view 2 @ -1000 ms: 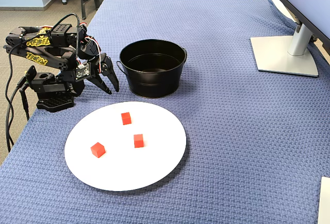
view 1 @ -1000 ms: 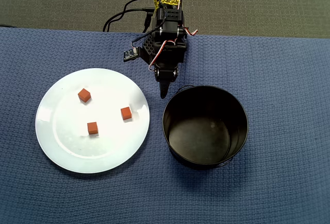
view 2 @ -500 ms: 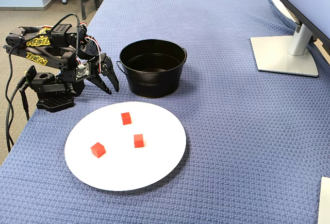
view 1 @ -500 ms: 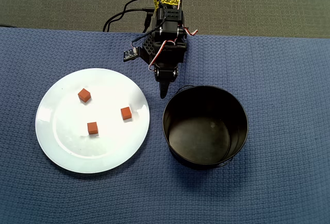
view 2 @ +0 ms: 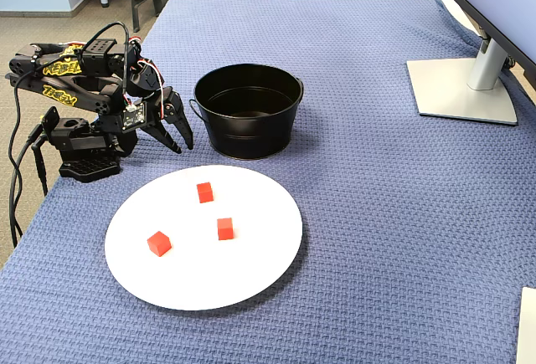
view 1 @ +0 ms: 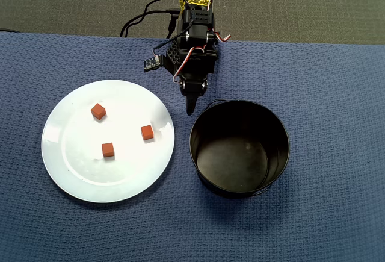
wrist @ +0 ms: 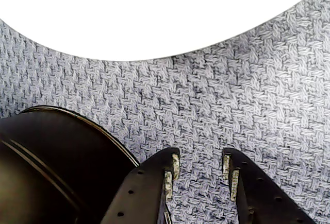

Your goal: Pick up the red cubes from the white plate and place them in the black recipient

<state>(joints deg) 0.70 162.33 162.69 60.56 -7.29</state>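
Three small orange-red cubes lie apart on the white plate (view 1: 72,171), at the upper left (view 1: 98,111), the right (view 1: 147,132) and the lower middle (view 1: 107,149); the fixed view shows them too (view 2: 205,192) (view 2: 224,228) (view 2: 158,243). The black pot (view 1: 234,168) stands just right of the plate and looks empty. My gripper (view 1: 190,109) hangs low over the cloth between the plate's edge and the pot's rim, open and empty. In the wrist view my gripper (wrist: 200,160) has bare cloth between its jaws, the pot (wrist: 51,167) at the left and the plate (wrist: 154,18) above.
A blue woven cloth (view 2: 377,213) covers the table. The arm's base (view 2: 84,161) and cables (view 1: 141,18) sit at the table's edge behind the gripper. A monitor stand (view 2: 461,88) stands at the far right in the fixed view.
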